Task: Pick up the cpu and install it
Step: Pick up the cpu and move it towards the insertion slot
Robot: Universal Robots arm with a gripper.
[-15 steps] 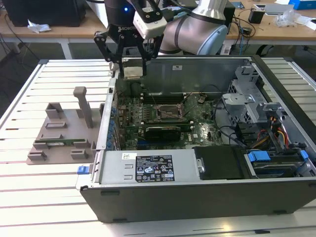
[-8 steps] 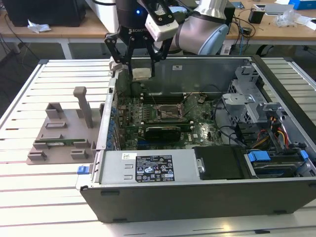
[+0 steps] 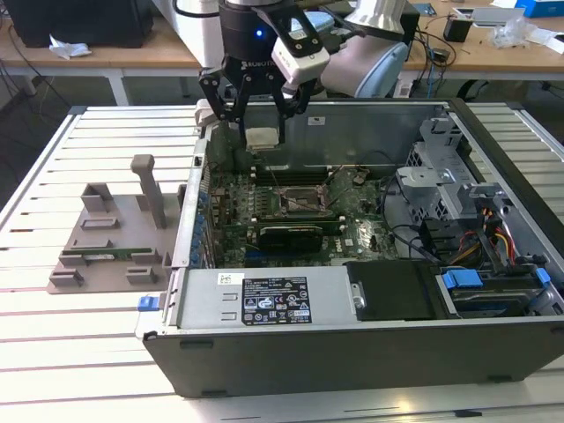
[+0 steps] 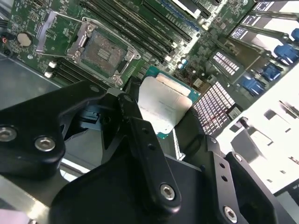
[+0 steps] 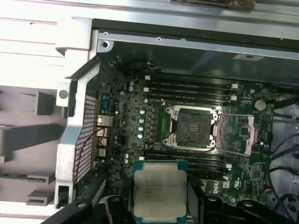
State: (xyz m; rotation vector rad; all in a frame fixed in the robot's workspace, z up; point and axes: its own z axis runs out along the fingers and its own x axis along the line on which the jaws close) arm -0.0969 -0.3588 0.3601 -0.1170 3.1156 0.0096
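Now: gripper point(image 3: 261, 134) jaws pinched on the cpu point(image 5: 160, 189) by its edges, partly closed. The cpu is held flat, silvery top showing, raised just beside the open socket point(image 5: 192, 127), not seated.

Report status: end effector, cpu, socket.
End effector shut on cpu, held over motherboard. Socket open, bare. Nothing seen in the way.

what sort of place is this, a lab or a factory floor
Probably a robotics lab or workshop: an open PC case sits on a slatted metal table, the gripper holds a cpu over its motherboard, and cluttered wooden benches stand behind.
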